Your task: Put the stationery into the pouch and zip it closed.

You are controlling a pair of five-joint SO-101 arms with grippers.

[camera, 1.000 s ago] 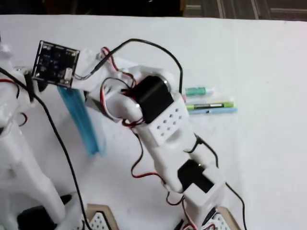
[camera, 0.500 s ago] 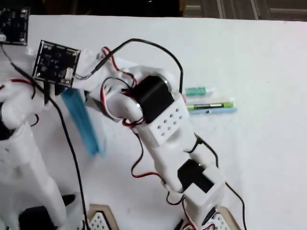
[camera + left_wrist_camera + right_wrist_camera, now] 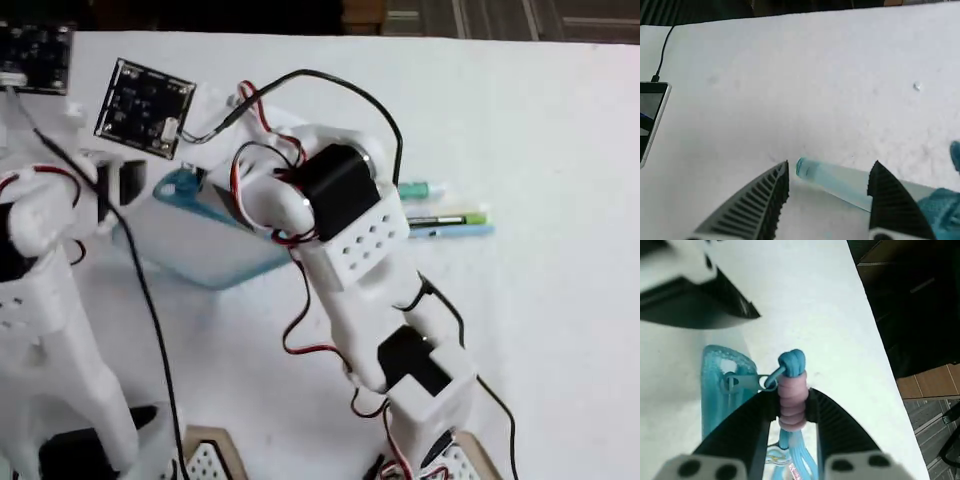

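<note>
The right gripper is clamped tight on the pink beaded cord of the zipper pull. A small ring links the cord to the zipper slider, which sits at one end of the pouch. The pouch is clear blue plastic and is held up on edge by its zipper pull over the left half of the white table, between the two arms.

The left gripper is wide open and holds nothing. Its two ridged black fingers stand on either side of a rounded corner of the pouch, and I cannot tell whether they touch it.

Three pieces of stationery lie side by side near the middle of the table, well apart from the pouch and outside it: a green-capped marker, a green pen and a blue pen. A phone lies near the table's edge, beyond the left gripper.
</note>
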